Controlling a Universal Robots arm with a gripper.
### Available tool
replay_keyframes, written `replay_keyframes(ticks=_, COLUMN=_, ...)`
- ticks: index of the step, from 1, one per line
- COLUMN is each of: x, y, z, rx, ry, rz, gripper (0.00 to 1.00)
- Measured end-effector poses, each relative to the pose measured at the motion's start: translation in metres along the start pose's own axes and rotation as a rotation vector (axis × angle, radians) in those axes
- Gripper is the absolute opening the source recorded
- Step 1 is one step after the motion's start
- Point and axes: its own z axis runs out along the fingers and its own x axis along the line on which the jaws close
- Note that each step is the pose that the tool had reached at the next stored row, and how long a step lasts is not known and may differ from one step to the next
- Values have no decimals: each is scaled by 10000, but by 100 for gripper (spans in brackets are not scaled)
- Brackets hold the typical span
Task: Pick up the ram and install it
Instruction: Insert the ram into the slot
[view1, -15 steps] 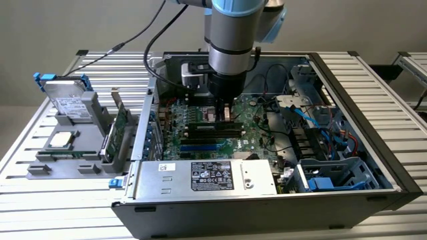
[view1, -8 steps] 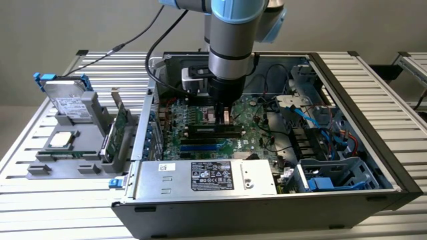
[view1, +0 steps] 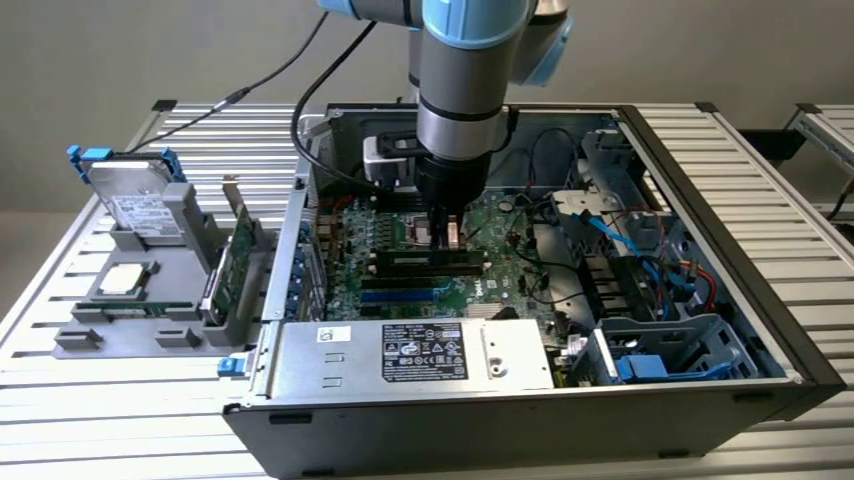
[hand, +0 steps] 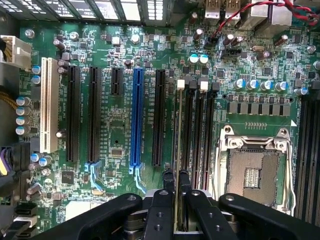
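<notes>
Slatted table (view1: 120, 420), open case (view1: 767, 280): ram (hand: 177, 125) is clenched by gripper (hand: 176, 187) over slots (hand: 200, 130), seemingly aligned; if tilted, it could be jammed or bent.

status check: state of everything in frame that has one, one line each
gripper: shut on the ram
ram: held on edge, lined up along a memory slot; cannot tell if seated
computer case: side open, board exposed
processor socket: empty
blue card slot: empty
hard drive: standing in the grey holder outside the case
</notes>
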Motion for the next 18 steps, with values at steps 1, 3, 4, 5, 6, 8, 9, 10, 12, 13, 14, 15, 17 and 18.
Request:
replay_keyframes(ticks=1, x=-2, y=0, z=1, rx=-1, ry=0, rz=0, gripper=15)
replay_keyframes(ticks=3, x=-2, y=0, z=4, rx=-6, ry=3, rz=0, gripper=15)
replay_keyframes(ticks=4, x=-3, y=0, z=8, rx=-9, ry=-1, rz=0, gripper=15)
replay_keyframes(ticks=5, x=-3, y=0, z=14, rx=-11, ry=-2, rz=1, gripper=15)
replay_keyframes(ticks=6, x=-3, y=0, z=23, rx=-14, ry=0, rz=1, gripper=15)
replay_keyframes(ticks=8, x=-3, y=-1, z=36, rx=-16, ry=0, rz=-3, gripper=15)
replay_keyframes(ticks=9, x=-3, y=-1, z=36, rx=-17, ry=2, rz=-4, gripper=15)
replay_keyframes(ticks=10, x=-4, y=-1, z=36, rx=-18, ry=3, rz=-7, gripper=15)
replay_keyframes(ticks=12, x=-5, y=-2, z=38, rx=-19, ry=1, rz=-7, gripper=15)
replay_keyframes(ticks=13, x=-5, y=-2, z=38, rx=-21, ry=0, rz=-7, gripper=15)
replay_keyframes(ticks=14, x=-7, y=-2, z=38, rx=-22, ry=0, rz=-8, gripper=15)
replay_keyframes(ticks=15, x=-9, y=-2, z=39, rx=-23, ry=-1, rz=-9, gripper=15)
replay_keyframes(ticks=17, x=-11, y=-3, z=39, rx=-27, ry=0, rz=-13, gripper=15)
replay_keyframes(ticks=18, x=-12, y=-4, z=39, rx=-30, ry=1, rz=-17, gripper=15)
